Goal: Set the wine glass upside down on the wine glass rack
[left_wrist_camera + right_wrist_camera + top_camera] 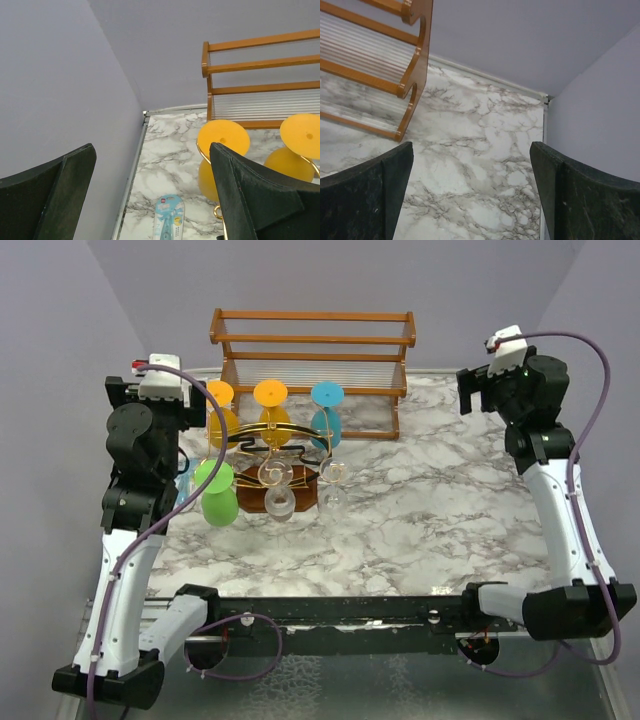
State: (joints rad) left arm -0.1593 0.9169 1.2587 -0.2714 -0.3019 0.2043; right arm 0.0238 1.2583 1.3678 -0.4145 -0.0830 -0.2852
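Observation:
The wine glass rack point(283, 438), gold and black wire on a dark brown base point(300, 502), stands left of the table's middle. Several wine glasses sit upside down on it: two orange point(271, 393), one teal point(327, 396), one green point(216, 483) and clear ones point(273, 475). My left gripper point(150, 200) is open and empty, raised just left of the rack, with an orange glass point(223, 137) by its right finger point(250, 195). My right gripper point(470, 195) is open and empty above bare marble at the far right. Neither gripper holds a glass.
A two-tier orange-brown wooden shelf point(312, 360) stands at the back behind the rack; its end point(415, 65) also shows in the right wrist view. A blue packet point(168, 215) lies on the marble near the left wall. Walls close off the table's left, back and right.

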